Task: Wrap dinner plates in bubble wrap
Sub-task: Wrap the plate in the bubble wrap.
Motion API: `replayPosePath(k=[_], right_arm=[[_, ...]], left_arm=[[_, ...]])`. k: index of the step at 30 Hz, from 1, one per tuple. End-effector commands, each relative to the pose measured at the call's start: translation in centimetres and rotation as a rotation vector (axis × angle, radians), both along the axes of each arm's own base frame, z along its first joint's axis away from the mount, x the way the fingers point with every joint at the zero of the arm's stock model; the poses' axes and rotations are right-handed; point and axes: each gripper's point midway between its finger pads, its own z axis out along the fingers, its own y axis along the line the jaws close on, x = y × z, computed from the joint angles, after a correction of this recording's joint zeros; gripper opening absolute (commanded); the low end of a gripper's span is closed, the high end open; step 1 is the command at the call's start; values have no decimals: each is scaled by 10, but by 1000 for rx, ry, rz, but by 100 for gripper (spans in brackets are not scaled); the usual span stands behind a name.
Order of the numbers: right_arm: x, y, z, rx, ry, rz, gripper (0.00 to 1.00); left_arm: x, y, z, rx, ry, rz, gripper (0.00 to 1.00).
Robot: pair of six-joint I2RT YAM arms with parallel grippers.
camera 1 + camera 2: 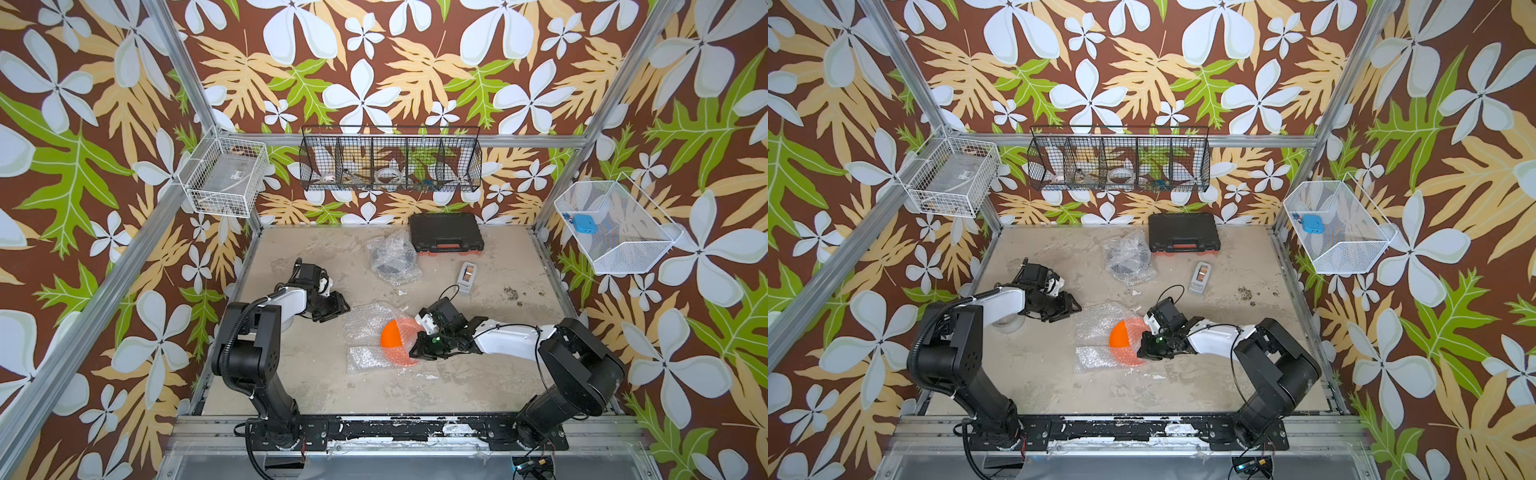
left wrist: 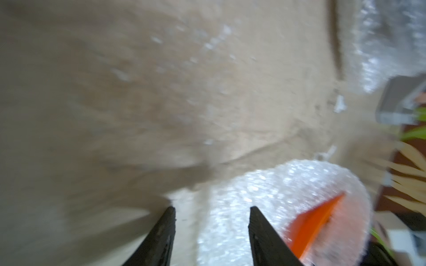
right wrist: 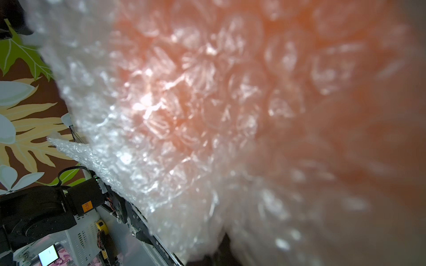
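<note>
Right gripper [image 1: 417,351] clamped on bubble wrap [image 1: 365,322] over orange plate [image 1: 390,334]; left gripper [image 2: 212,208] jaws apart, empty. Wrap likely light, floppy: pinch free left edge. Plate likely slippery, breakable.

Table [image 1: 316,386] front free; wrapped bundle [image 1: 392,259], case [image 1: 446,237] crowd rear.

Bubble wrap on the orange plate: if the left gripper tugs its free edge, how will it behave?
Probably floppy: the bubble wrap lies crinkled and folded over the orange plate, so it should drape, not hold shape. Likely light, thin clear film; a pull may drag the sheet unless the right gripper pins it. The glossy plate could slide.
</note>
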Motion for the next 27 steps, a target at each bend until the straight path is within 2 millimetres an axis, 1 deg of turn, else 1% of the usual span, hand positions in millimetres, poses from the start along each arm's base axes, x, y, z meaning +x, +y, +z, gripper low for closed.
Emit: replayPosePath(k=[1, 3, 4, 5, 7, 8, 10, 12, 13, 15, 17, 20, 22, 24, 27], right_arm=[[-2, -6, -3, -33, 22, -22, 0], [1, -3, -1, -25, 19, -28, 0], [3, -1, 0, -22, 19, -30, 0], [5, 1, 1, -17, 17, -32, 0], [10, 6, 7, 1, 11, -43, 0], [13, 10, 10, 17, 12, -45, 0], [18, 17, 17, 39, 7, -52, 0], [24, 21, 21, 55, 0, -66, 0], [28, 24, 22, 58, -3, -66, 0], [31, 28, 18, 54, 8, -63, 0], [32, 30, 11, 49, 18, -66, 0], [33, 31, 2, 52, 35, -77, 0], [32, 33, -3, 58, 46, -81, 0], [30, 36, -4, 70, 51, -72, 0], [26, 33, -6, 58, 46, -63, 0]], left_arm=[[-9, -34, 21, -261, 9, -57, 53], [-12, -40, 26, -317, 6, -73, 51], [-13, -40, 24, -314, 16, -76, 44], [-16, -39, 22, -302, 22, -78, 30], [-19, -38, 23, -292, 16, -83, 12], [-20, -37, 24, -281, 10, -85, 6], [-22, -38, 30, -282, -3, -93, 0], [-22, -44, 42, -292, -26, -111, 0], [-23, -53, 50, -297, -42, -134, 0], [-28, -75, 65, -315, -63, -194, 0], [-35, -102, 80, -358, -75, -250, 0], [-50, -135, 89, -400, -65, -313, 0], [-61, -152, 85, -415, -41, -343, 0], [-69, -163, 72, -413, -3, -349, 0], [-77, -173, 48, -393, 51, -351, 0]])
